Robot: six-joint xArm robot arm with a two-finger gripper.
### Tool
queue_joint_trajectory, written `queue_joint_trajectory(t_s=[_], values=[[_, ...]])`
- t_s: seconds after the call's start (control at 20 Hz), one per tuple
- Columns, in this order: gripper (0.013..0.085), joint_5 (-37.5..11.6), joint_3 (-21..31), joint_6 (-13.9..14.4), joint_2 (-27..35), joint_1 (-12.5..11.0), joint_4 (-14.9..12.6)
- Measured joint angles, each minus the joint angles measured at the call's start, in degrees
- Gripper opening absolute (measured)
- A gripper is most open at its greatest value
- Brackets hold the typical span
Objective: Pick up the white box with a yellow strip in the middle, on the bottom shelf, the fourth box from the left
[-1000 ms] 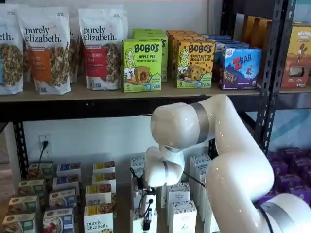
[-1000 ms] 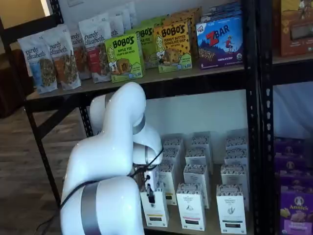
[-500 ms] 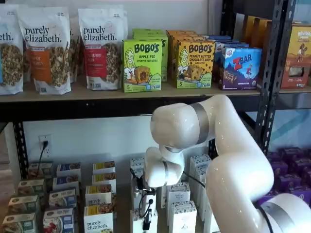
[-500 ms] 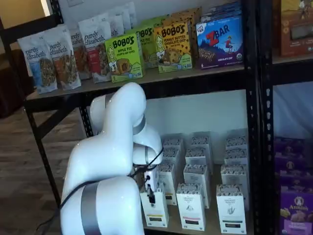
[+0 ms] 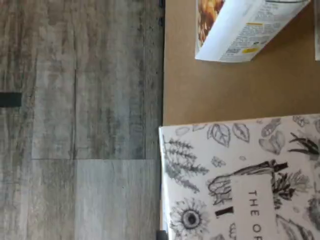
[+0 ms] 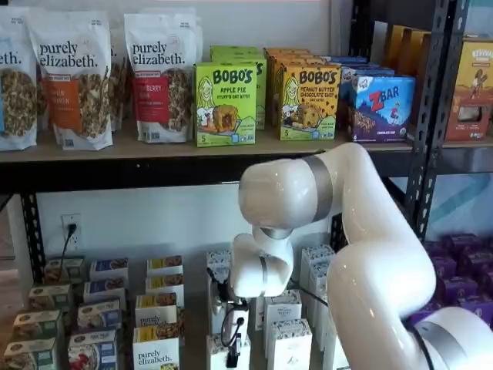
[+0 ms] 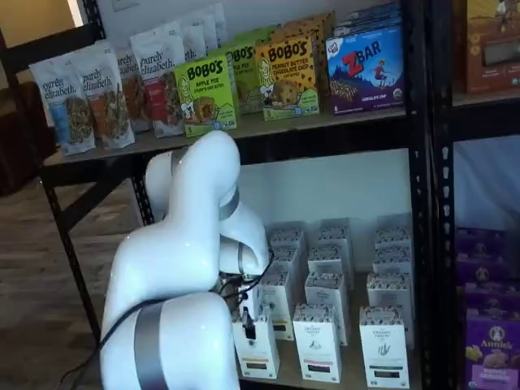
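Observation:
The white box (image 7: 260, 357) stands at the front of its row on the bottom shelf (image 7: 288, 375), and its top corner shows in a shelf view (image 6: 216, 353). My gripper (image 7: 248, 322) reaches down over the box's top with its black fingers closed on it, seen also low down in a shelf view (image 6: 231, 354). The lower right of the wrist view fills with the box's black botanical drawings (image 5: 240, 180) lying on the tan shelf board (image 5: 210, 90).
More tall white cartons (image 7: 317, 341) stand in rows to the right and behind. Shorter purely elizabeth boxes (image 6: 156, 343) sit just left of the gripper. A black upright (image 7: 422, 244) rises at the right. Wooden floor (image 5: 80, 120) lies beyond the shelf edge.
The arm's elbow and upper link have risen a little. The gripper stays at the top of the white box.

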Motion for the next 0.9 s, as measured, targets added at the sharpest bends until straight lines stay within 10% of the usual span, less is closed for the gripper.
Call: queue_joint_trajectory(t_s=[0.9], values=[[0.0570,-4.2,15.6,-6.0,-11.4,1.6,7.6]])
